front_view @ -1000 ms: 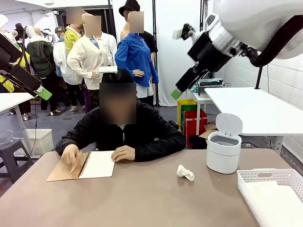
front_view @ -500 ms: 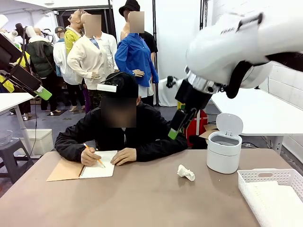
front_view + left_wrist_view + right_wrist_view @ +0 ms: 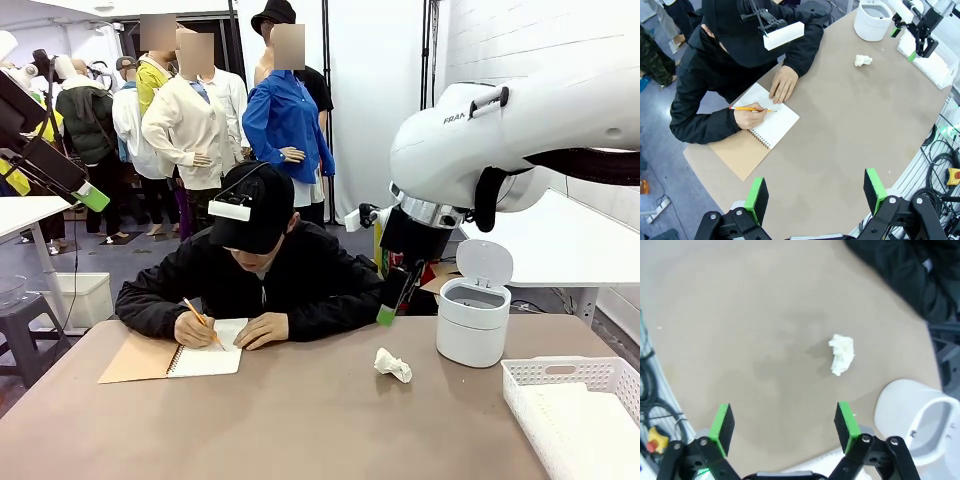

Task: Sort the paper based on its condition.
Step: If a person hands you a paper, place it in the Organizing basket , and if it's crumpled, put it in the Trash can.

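One crumpled white paper wad (image 3: 392,365) lies on the brown table (image 3: 300,420), left of the white bin; it also shows in the left wrist view (image 3: 863,60). My right gripper (image 3: 392,305) hangs open above and slightly behind it, a green pad pointing down. From the right wrist the paper wad (image 3: 842,354) lies on the table beyond the right gripper (image 3: 784,421), in line with one finger, and nothing sits between the pads. My left gripper (image 3: 816,189) is open high over the table; the left gripper (image 3: 90,195) sits at the upper left of the front view.
A person at the far side writes with a pencil in a spiral notebook (image 3: 205,360), one hand (image 3: 262,328) flat beside it. A white flip-lid bin (image 3: 472,320) stands at the right. A white slotted basket (image 3: 575,400) sits at the near right corner.
My right arm has swung down from high on the right but is still well above the table left of the bin. The person has bent over the notebook and begun writing.
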